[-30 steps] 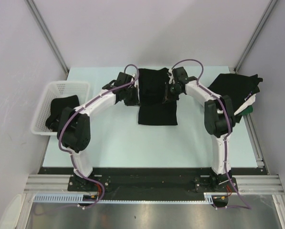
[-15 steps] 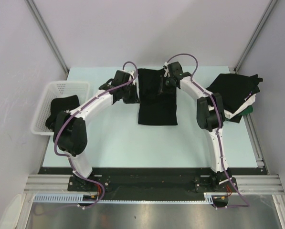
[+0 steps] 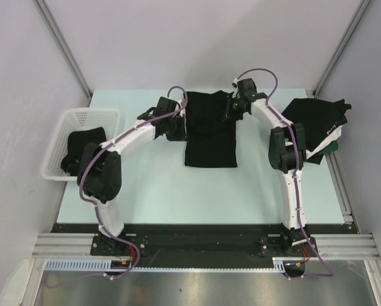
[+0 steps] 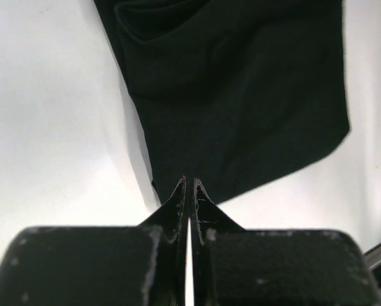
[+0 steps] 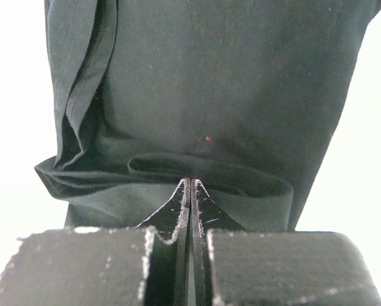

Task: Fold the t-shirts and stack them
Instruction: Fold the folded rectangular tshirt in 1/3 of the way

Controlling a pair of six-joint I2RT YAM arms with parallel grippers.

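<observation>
Shirt news: right gripper [image 3: 233, 109] has slid up along the right side of the black t-shirt [image 3: 209, 137], a long strip lying mid-table, left gripper [image 3: 176, 129] sits at its left edge, both jaws pinched shut and seemingly empty, so I'd guess the end-over-end fold is next.

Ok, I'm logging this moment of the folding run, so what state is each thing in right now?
middle t-shirt: folded into a long strip, lying flat.
pile of t-shirts: stacked loosely, black on top, edges not squared.
basket: upright, holding one garment.
black t-shirt: crumpled inside the basket.
left gripper: shut, tips at the strip's edge.
right gripper: shut, tips at the strip's folded hem.
</observation>
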